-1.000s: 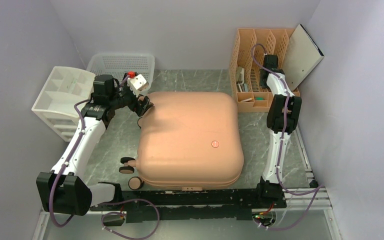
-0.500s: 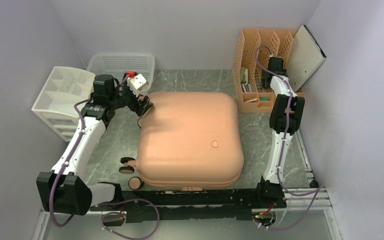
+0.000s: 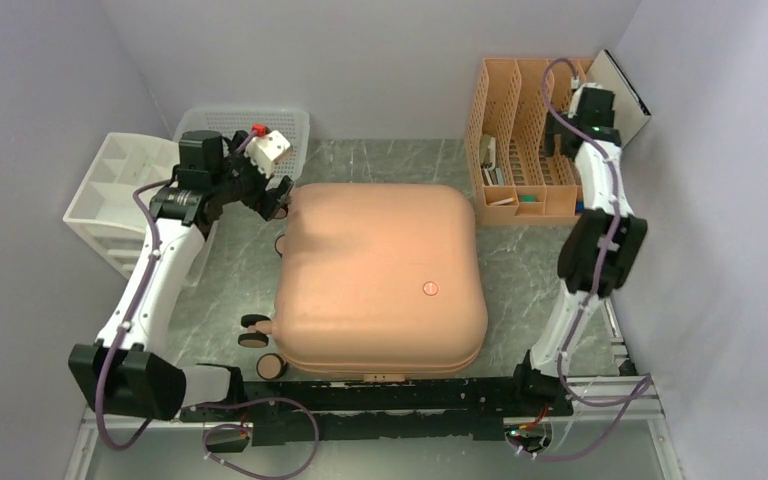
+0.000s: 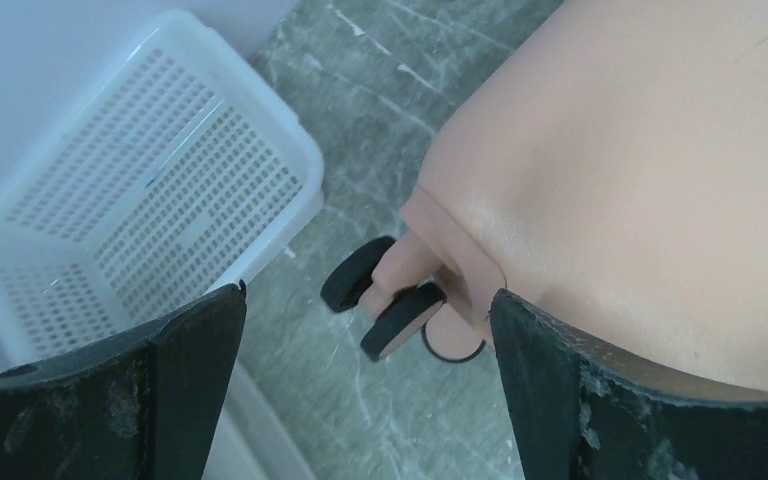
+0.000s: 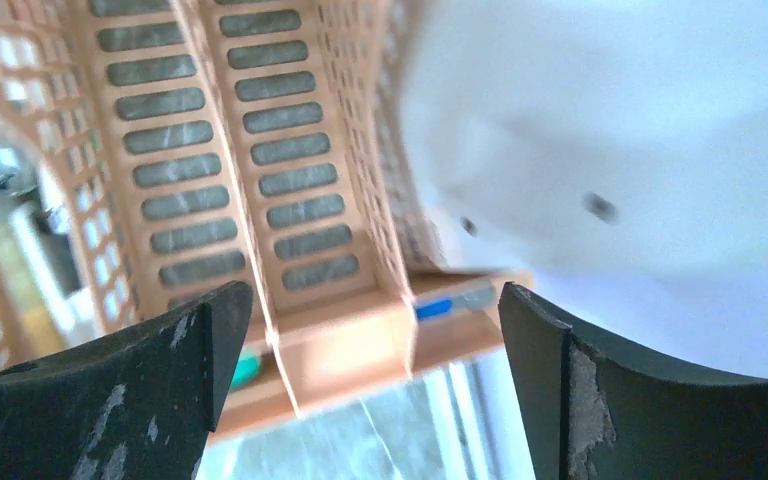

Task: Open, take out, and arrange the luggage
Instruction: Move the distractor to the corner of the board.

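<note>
The luggage [image 3: 380, 275] is a salmon-pink hard-shell suitcase lying flat and closed mid-table, its round logo [image 3: 431, 288] facing up. Black spinner wheels [image 3: 253, 332] stick out at its left side. My left gripper [image 3: 278, 202] hangs open by the suitcase's far-left corner. In the left wrist view that gripper [image 4: 368, 300] has the corner wheel [image 4: 385, 295] below the gap between its fingers, touching nothing. My right gripper [image 3: 590, 108] is high over the right end of the file rack [image 3: 520, 130]. It is open and empty in its wrist view [image 5: 372, 295].
A flat white panel [image 3: 625, 85] leans against the orange rack's right side and fills the right of the right wrist view [image 5: 610, 150]. A white mesh basket [image 3: 230, 125] and a white drawer organiser [image 3: 125, 195] stand at the far left. Walls close in on three sides.
My right gripper has opened and swung up and right, from the rack's middle to its right end. The panel stands about as steep as before. The left gripper has pulled slightly back off the suitcase corner.
</note>
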### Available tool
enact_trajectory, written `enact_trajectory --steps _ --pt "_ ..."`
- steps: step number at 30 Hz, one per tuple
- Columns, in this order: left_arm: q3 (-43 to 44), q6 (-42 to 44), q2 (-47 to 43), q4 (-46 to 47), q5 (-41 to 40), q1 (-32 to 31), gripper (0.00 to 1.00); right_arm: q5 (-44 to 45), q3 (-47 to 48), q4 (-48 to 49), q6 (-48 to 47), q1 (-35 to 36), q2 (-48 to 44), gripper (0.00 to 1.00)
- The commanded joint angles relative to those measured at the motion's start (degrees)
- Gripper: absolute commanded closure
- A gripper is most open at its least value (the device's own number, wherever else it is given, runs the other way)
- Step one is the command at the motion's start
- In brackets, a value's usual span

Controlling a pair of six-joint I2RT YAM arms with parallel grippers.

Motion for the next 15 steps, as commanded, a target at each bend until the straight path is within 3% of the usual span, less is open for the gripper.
enact_trajectory --steps 1,9,11,15 --pt "-1.11 3.71 -7.36 -3.23 -6.31 0.06 0.03 -7.75 -9.40 -1.67 -4.70 0.38 -17.94 0.00" --pt "-9.45 3.20 -12.09 -0.88 -17.16 0.06 0.03 -22.95 -28.16 -2.65 -10.29 7.15 -40.08 0.00" --pt "-6.88 1.38 -8.17 1.38 -22.15 0.06 0.03 -26.94 -31.98 -2.33 -10.72 8.79 -45.15 0.00" --pt "6.80 -1.53 5.17 0.36 -29.13 0.43 0.03 -33.14 -37.84 -0.58 -9.97 10.62 -52.86 0.00"
